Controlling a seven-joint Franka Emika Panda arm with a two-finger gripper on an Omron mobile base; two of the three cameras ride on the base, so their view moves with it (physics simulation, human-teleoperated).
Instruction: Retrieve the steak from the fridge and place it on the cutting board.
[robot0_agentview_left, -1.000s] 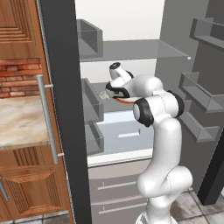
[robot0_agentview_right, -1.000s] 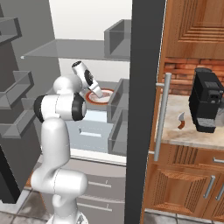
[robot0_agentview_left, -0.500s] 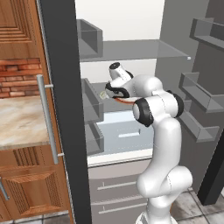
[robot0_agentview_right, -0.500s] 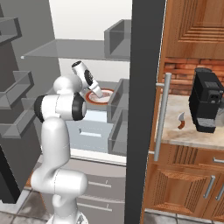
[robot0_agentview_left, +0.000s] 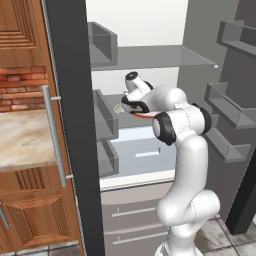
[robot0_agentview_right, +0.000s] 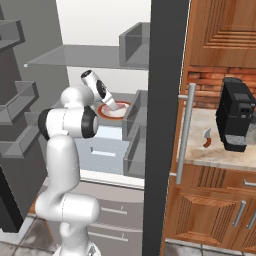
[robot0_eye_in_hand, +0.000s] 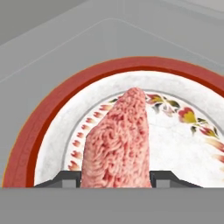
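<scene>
While the arm reaches into the fridge, the gripper is clamped on the steak, above the red-rimmed plate on the shelf.

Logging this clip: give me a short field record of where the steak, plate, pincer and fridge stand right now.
steak: on the plate, between the pincer fingers
plate: red-rimmed, on a grey fridge shelf
pincer: fingers at the steak's two sides; grip cannot be confirmed
fridge: doors open, arm reaching inside
cutting board: not in view
coffee machine: on the counter, right of the fridge
</scene>
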